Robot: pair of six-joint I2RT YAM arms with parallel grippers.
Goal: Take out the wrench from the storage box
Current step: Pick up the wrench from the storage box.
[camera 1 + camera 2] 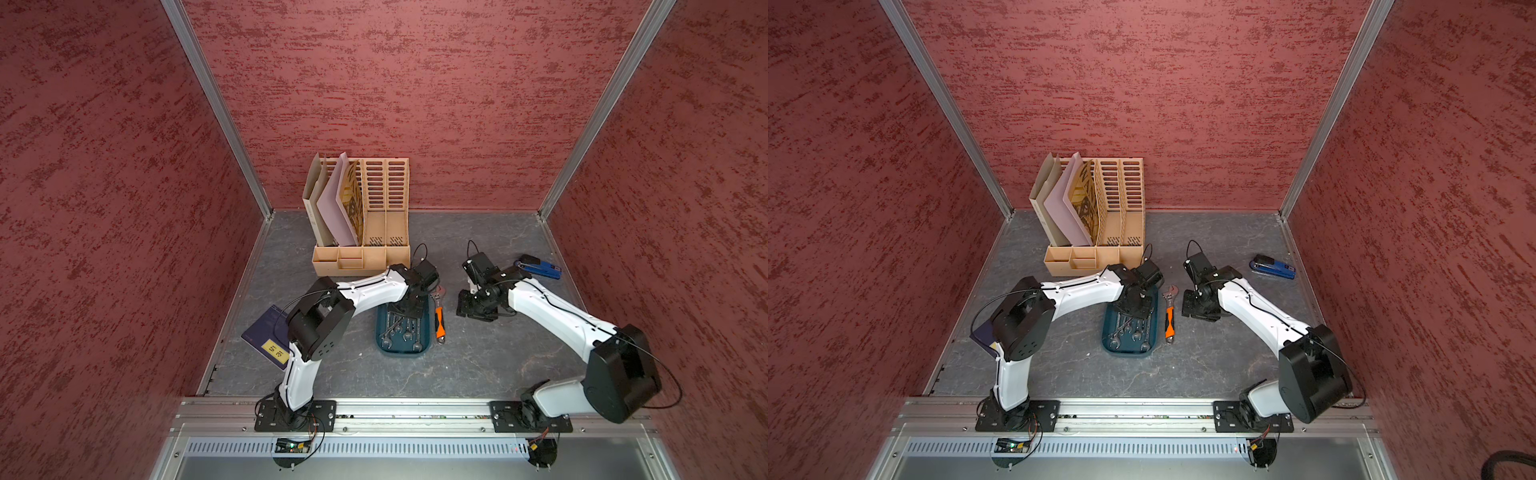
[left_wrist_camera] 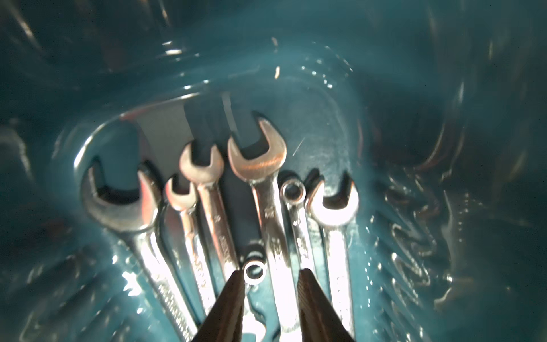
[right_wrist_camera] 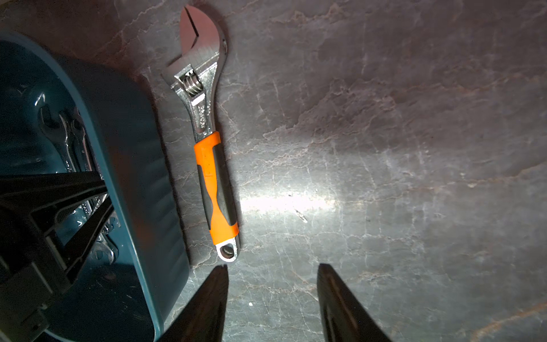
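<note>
**Left arm.** The left pincer (image 2: 271, 274) reaches down into the storage box (image 1: 401, 352), the shallow teal tray at mid-worktop (image 1: 478, 365). Its fingers (image 2: 229, 308) stand parted and clasp nothing. Between them lie the ring end of a small wrench (image 2: 254, 271) and the shaft of a larger open-ended wrench (image 2: 273, 231), whose head points away from the wrist. Whether a fingertip already touches metal cannot be told. These two belong to a row of combination wrenches (image 2: 204, 183) lying flat on the box floor, shafts close together and partly overlapping.

**Handling (judged).** The wrenches look like chromed steel — stiff, dense for their bulk, not fragile, and slick under the fingertips. The shaft near mid-length, taken across its narrow edges, offers the best hold, since the flared heads give no parallel faces. With the neighbours packed so tightly, a closing pincer could trap two shafts at once or skid off the polish.

**Centre.** An adjustable wrench (image 3: 211, 154) with an orange grip lies outside the box, on the worktop just beside its right long wall and roughly parallel to it.

**Right arm.** The right pincer (image 3: 272, 266) hangs over bare worktop near the hanging-hole end of that wrench — fingers spread, nothing between them.
</note>
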